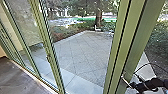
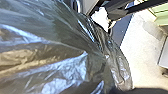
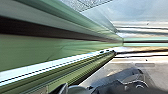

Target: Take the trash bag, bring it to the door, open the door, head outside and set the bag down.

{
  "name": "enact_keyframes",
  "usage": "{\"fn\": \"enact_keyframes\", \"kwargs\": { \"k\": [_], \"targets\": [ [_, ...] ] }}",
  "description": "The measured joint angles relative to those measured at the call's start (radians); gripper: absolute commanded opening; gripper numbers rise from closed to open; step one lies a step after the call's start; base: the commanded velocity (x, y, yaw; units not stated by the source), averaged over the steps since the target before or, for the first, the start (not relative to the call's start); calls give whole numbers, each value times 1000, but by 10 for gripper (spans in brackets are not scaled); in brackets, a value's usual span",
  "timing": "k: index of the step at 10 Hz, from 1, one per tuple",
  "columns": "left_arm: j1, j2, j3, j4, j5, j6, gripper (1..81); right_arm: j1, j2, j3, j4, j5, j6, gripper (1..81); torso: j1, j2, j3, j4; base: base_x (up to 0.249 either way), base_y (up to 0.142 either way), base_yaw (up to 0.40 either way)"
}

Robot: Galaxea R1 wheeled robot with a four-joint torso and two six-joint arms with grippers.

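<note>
The door's thick green frame [image 1: 122,45] stands in the right half of the head view, with glass beside it. A pale curved handle [image 1: 125,79] is low on this frame. My right gripper [image 1: 142,86], dark, is close beside the handle at the lower right; I cannot make out whether they touch. Green door framing [image 3: 57,45] runs close past the right wrist camera. In the left wrist view the dark, shiny trash bag [image 2: 57,55] hangs large and creased, its plastic gathered toward my left gripper [image 2: 93,21], which is shut on it.
Another green door frame [image 1: 51,58] with a small latch stands on the left. Beyond the glass lies a paved yard [image 1: 82,53] with a low kerb, shrubs and a tree trunk [image 1: 99,18]. Indoors, a dark floor [image 1: 17,77] meets the threshold.
</note>
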Motion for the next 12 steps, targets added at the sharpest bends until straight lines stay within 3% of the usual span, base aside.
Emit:
{"fn": "enact_keyframes", "kwargs": {
  "k": [6,12],
  "targets": [
    [0,8,0,14,1,0,10,166,-126,84,-23,-73,40,811,1,0,-1,0,0,0,0],
    [0,14,0,20,1,0,10,270,-187,111,-284,-53,-30,811,2,0,-1,0,0,0,0]
  ]
}}
